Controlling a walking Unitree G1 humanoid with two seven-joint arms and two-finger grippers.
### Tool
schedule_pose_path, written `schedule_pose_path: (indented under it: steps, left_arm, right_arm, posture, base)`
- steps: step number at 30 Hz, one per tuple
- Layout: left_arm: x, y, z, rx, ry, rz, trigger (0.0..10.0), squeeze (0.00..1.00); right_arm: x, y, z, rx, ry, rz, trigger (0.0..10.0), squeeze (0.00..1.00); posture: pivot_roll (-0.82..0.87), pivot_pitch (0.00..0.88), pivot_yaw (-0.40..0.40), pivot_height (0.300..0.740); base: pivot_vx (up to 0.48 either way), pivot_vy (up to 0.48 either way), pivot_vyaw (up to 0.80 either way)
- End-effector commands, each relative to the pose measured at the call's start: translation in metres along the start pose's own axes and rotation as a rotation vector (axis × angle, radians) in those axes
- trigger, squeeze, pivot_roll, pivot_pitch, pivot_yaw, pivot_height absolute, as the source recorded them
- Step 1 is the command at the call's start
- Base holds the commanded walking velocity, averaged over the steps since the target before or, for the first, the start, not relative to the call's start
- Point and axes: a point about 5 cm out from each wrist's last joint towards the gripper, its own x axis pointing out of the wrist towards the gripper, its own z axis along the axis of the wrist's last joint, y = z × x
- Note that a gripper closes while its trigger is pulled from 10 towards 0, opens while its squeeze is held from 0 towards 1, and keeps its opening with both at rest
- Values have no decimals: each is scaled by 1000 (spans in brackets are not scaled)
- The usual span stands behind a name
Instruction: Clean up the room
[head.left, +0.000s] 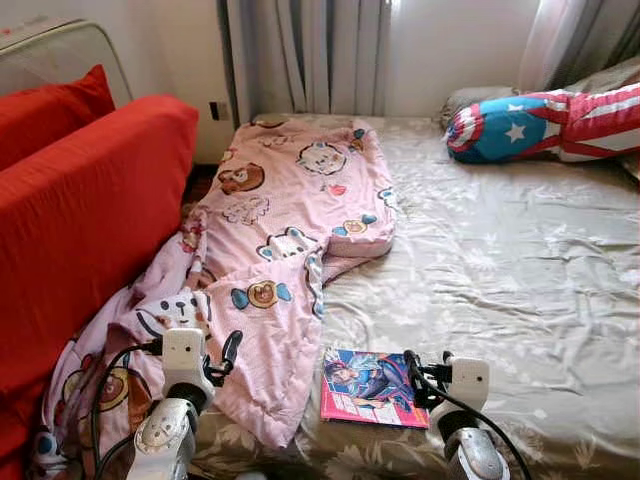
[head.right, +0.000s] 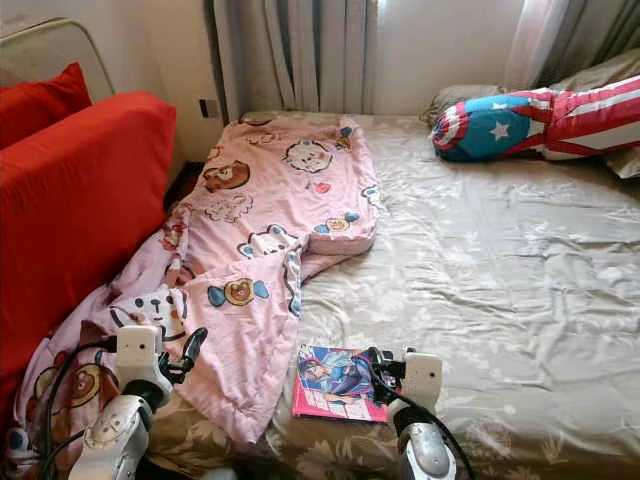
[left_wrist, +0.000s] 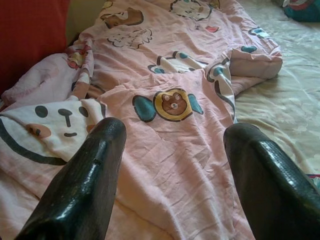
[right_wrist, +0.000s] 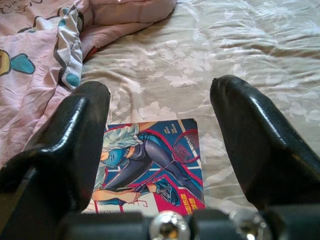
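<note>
The left gripper (head.left: 228, 352), fingers spread and empty, hovers over the crumpled pink blanket (head.left: 285, 250). The book (head.left: 368, 386) lies just beside the blanket's edge; the right gripper (right_wrist: 160, 150), also wide open, should descend straight and pinch its near edge.

1. A bed (head.left: 520, 270) with a pale, flower-patterned sheet takes up most of the scene; the sheet is wrinkled.
2. A red sofa (head.left: 80, 230) stands along the bed's left side, with a red cushion (head.left: 55, 105) on it toward the back.
3. A white rail or frame (head.left: 60, 45) rises behind the sofa against the wall.
4. Grey curtains (head.left: 305, 55) hang at the head of the bed, and a paler curtain (head.left: 560, 40) hangs at the far right.
5. A dark wall socket (head.left: 217, 110) sits low on the wall, between the sofa and the grey curtains.
</note>
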Motion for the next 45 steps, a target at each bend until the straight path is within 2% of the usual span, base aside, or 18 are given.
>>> schedule_pose_path:
  steps: [1, 5, 8, 9, 15, 25, 28, 33, 45]
  left_arm:
    - [-1, -1, 1, -2, 0, -8, 10000, 0]
    - [-1, -2, 2, 0, -3, -12, 10000, 0]
    - [-1, -1, 2, 3, 0, -13, 10000, 0]
    - [-1, -2, 2, 3, 2, -14, 10000, 0]
    - [0, -4, 4, 5, 2, -21, 10000, 0]
    - [8, -7, 10, 6, -6, -30, 10000, 0]
    - [7, -6, 10, 9, -3, -23, 10000, 0]
    - [4, -4, 7, 4, 6, -16, 10000, 0]
    - [0, -4, 5, -4, 8, -18, 10000, 0]
  right_arm:
    - [-1, 1, -2, 0, 5, 2, 10000, 0]
    - [-1, 0, -2, 8, 0, -10, 10000, 0]
    - [1, -2, -2, 49, 14, -38, 10000, 0]
    - [3, -3, -1, 81, 12, -56, 10000, 0]
    - [15, -6, 10, 124, 5, -88, 10000, 0]
    - [36, -6, 34, 96, -13, -56, 10000, 0]
    - [35, -5, 31, 94, -6, -44, 10000, 0]
    - [26, 0, 15, 85, 46, -13, 10000, 0]
    - [25, 7, 12, 58, 52, 26, 10000, 0]
  posture:
    - [12, 0, -16, 620]
    - [14, 0, -14, 620]
    - [17, 0, -12, 620]
    - [18, 0, -9, 620]
    - [30, 0, 0, 620]
    - [38, 19, 13, 620]
    - [40, 28, 13, 620]
    - [42, 37, 13, 620]
    - [43, 44, 11, 620]
  base:
    - [0, 0, 0]
    - [0, 0, 0]
    - [0, 0, 0]
    - [0, 0, 0]
    - [0, 0, 0]
    - [0, 0, 0]
    - [0, 0, 0]
    - [0, 0, 0]
    - [109, 0, 0]
